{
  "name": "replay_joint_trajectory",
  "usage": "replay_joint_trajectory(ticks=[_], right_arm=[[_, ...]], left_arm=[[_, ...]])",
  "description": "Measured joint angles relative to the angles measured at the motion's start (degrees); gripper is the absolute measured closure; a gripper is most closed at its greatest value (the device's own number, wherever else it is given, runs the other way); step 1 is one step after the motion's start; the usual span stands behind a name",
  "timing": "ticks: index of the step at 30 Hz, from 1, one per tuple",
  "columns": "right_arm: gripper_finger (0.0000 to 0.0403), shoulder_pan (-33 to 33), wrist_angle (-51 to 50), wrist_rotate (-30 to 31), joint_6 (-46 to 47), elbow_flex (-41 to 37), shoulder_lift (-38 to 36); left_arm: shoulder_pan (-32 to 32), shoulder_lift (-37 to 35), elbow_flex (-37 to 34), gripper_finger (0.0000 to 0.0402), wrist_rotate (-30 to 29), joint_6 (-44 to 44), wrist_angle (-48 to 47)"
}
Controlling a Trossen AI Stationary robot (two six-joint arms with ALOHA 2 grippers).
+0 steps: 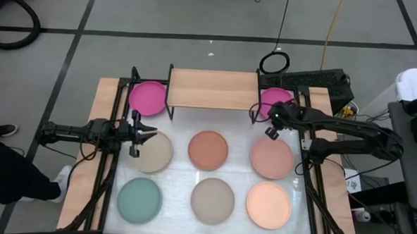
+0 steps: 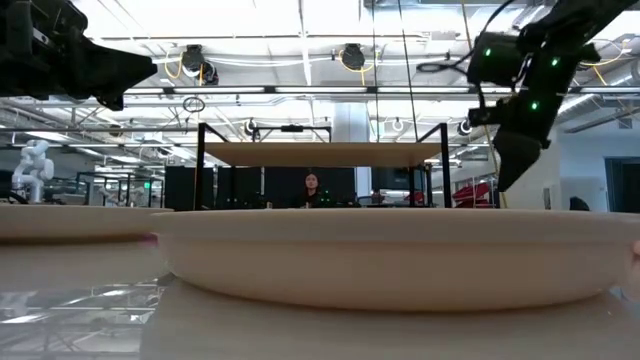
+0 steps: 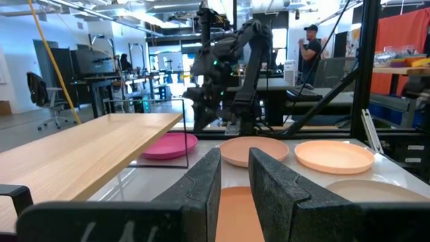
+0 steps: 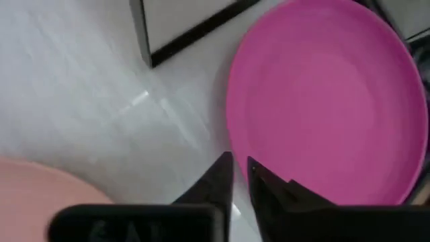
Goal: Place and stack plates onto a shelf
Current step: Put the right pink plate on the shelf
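Note:
The shelf (image 1: 213, 89) stands at the table's far middle, its board bare. One magenta plate (image 1: 148, 98) lies left of it and one (image 1: 278, 101) right of it. Beige (image 1: 153, 151), terracotta (image 1: 208, 150) and dusty pink (image 1: 271, 158) plates lie in a middle row. Teal (image 1: 139, 200), taupe (image 1: 212, 200) and peach (image 1: 269, 205) plates lie in the near row. My left gripper (image 1: 146, 132) hovers part open, level, over the beige plate's far left rim. My right gripper (image 4: 240, 168) is shut and points down at the right magenta plate's near rim (image 4: 232, 144).
The shelf's black legs (image 4: 144, 33) stand close to both magenta plates. The taupe plate (image 2: 400, 260) fills the low view's foreground. Black frame rails run along the table's left and right sides (image 1: 311, 185). People stand in the room beyond the table (image 3: 310, 47).

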Motion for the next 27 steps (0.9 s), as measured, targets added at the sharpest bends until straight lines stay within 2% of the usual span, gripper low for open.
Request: replay_joint_trajectory(ticks=[7, 12, 20, 27], right_arm=[[0.0264, -0.32, 3.88, 0.13, -4.37, -0.21, 6.53], [0.0223, -0.32, 6.65, 0.48, -4.34, -0.21, 10.46], [0.0214, -0.73, 10.5, 6.76, -4.51, -0.21, 15.08], [0.0242, -3.84, 12.64, 0.59, -4.67, -0.21, 18.27]], left_arm=[[0.01, 0.0, -0.02, 0.032, 0.0, 0.0, -0.02], [0.01, -0.01, -0.01, 0.032, 0.0, 0.0, 0.0], [0.0, -0.01, -0.02, 0.032, 0.0, 0.0, -0.02], [0.01, 0.0, -0.02, 0.032, 0.0, 0.01, -0.02]])
